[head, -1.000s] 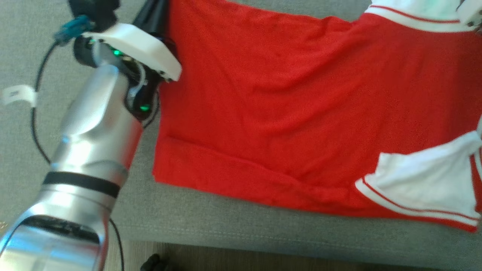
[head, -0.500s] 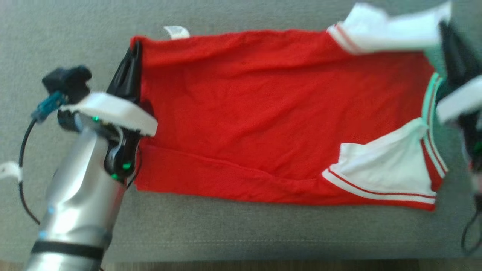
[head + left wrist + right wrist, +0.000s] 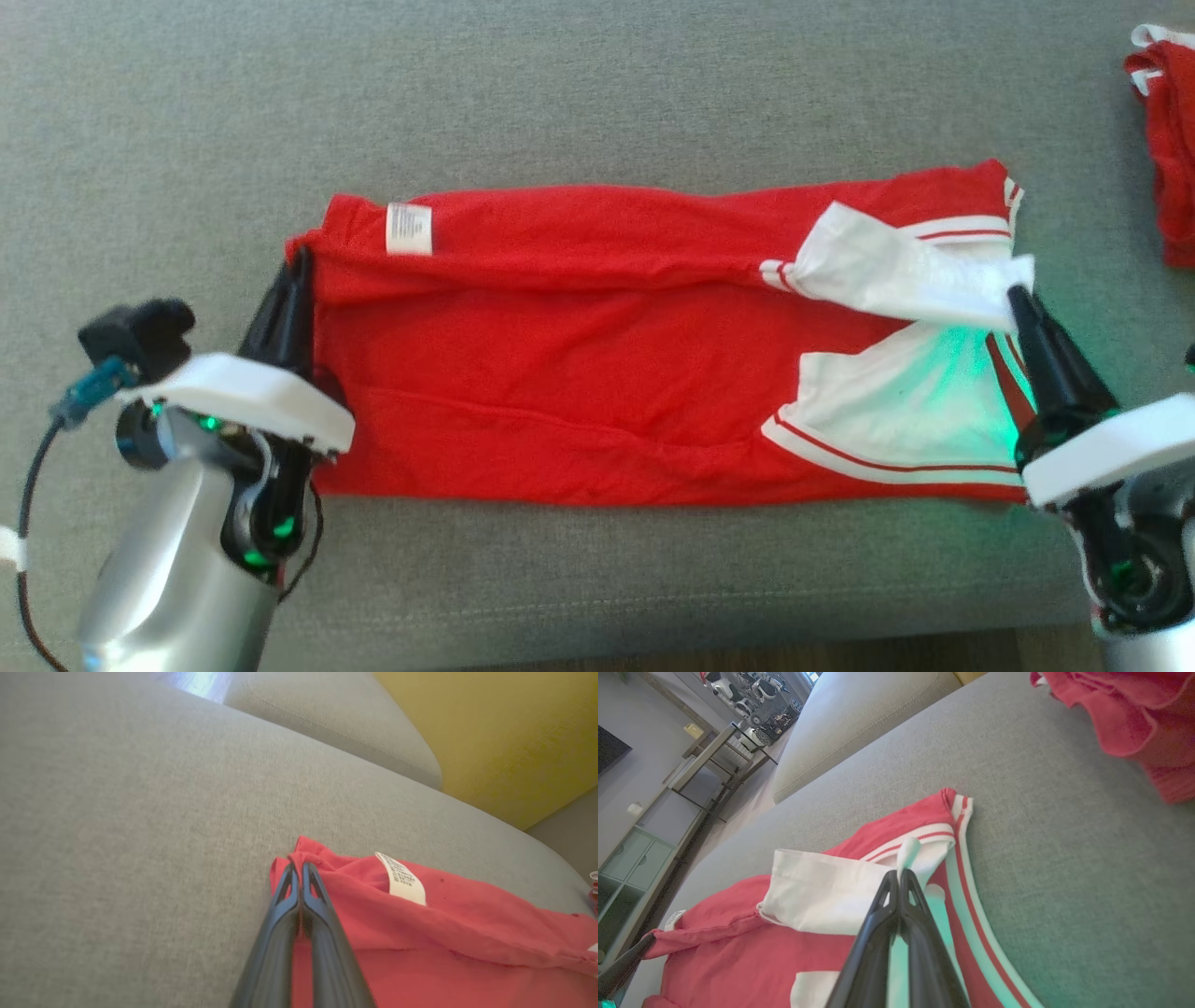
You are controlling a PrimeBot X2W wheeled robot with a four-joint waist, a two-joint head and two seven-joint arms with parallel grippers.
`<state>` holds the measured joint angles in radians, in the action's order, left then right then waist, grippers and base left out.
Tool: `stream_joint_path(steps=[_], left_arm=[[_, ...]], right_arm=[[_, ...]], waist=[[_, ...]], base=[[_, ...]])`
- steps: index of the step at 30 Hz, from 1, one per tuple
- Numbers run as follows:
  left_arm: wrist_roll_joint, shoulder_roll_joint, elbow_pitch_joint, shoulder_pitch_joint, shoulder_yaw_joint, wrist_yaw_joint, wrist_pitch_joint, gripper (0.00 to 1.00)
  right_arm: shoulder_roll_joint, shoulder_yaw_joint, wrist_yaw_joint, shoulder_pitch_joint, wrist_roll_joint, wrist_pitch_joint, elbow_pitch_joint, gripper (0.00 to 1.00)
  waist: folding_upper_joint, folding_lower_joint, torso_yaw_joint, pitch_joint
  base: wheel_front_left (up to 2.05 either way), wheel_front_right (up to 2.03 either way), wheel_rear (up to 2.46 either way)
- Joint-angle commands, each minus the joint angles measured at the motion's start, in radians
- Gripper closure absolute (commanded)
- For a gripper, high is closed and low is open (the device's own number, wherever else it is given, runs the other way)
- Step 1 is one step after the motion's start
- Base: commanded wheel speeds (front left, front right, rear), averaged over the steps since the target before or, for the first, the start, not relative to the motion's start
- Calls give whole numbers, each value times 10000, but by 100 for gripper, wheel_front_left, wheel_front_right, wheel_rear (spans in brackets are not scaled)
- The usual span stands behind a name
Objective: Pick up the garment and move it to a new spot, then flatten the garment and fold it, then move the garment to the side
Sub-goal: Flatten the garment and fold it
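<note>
The red cloth garment with white striped sleeves (image 3: 579,373) lies stretched across the grey fabric sofa cushion (image 3: 597,103); the left gripper (image 3: 301,268) is pinched fully closed on its red left corner; the right gripper (image 3: 1016,299) is closed tight on the white sleeve edge at the right end.
</note>
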<state>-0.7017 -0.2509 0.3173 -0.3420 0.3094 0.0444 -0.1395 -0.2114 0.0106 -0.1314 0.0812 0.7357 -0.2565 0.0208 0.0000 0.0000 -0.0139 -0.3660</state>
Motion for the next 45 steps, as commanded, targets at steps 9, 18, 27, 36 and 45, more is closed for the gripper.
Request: stream_joint_path(steps=[9,18,27,36,45], left_arm=[[-175,-215,201,305,-253,156,55,0],[1282,79,-645,822,-527,715,-1202,0],[3186,632,-2499,2122,-1189,756,-1220,0],[3689,742,-2584,3317,-1071,727,-1221,0],[3761,817,-2459,3472,-1123,664,-1222,0]], right_arm=[[189,-283,7,-237,-933,414,353,0],[549,-202,7,-250,-2573,2413,870,0],[877,-246,7,-578,-4365,3054,1112,0],[1092,-362,7,-1528,-4945,2993,899,0],[1176,-258,7,-1662,-4952,2937,777,0]], waist=[[0,0,-119,48],[0,0,-193,544],[0,0,-142,1406],[0,0,-184,2028],[0,0,-175,2190]], base=[[0,0,0],[0,0,0],[0,0,0],[0,0,0],[0,0,0]])
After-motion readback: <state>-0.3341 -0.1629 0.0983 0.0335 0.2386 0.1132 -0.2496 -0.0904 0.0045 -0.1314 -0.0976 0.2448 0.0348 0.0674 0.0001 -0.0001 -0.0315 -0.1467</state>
